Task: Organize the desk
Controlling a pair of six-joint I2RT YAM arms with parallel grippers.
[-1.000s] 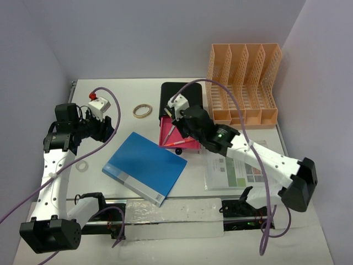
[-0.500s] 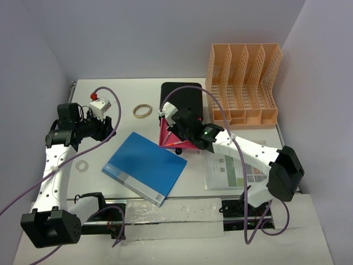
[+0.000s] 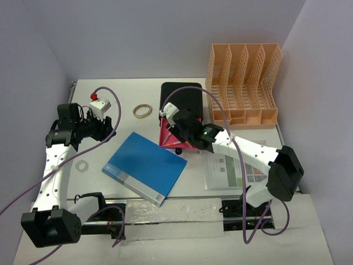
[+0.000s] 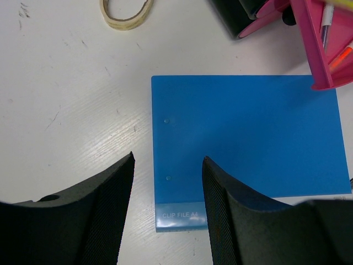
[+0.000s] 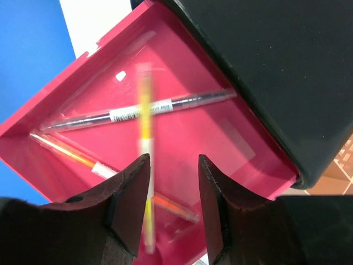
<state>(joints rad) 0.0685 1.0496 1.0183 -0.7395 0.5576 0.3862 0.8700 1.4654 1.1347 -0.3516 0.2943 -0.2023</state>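
The white desk point(image 3: 124, 94) holds a black box point(image 3: 185, 94) whose pink drawer point(image 3: 165, 137) point(image 5: 220, 143) is pulled out. My right gripper point(image 3: 178, 131) point(image 5: 172, 160) hangs open just above the drawer. A yellow pen point(image 5: 144, 110), blurred, is loose by its left finger, over the drawer. In the drawer lie a dark pen point(image 5: 182, 101) and an orange pen point(image 5: 71, 155). A blue clip file point(image 3: 145, 167) point(image 4: 242, 138) lies flat left of the drawer. My left gripper point(image 3: 107, 128) point(image 4: 168, 160) is open and empty, hovering over the bare desk left of the file.
An orange slotted file rack point(image 3: 242, 83) stands at the back right. A tape roll point(image 3: 142, 111) point(image 4: 126, 11) lies behind the file and a small ring point(image 3: 82, 166) to its left. A printed sheet point(image 3: 231, 171) lies under the right arm.
My right gripper moved in over the pink drawer, then opened and let go of the yellow pen, which is dropping into the drawer. The left arm has barely moved.
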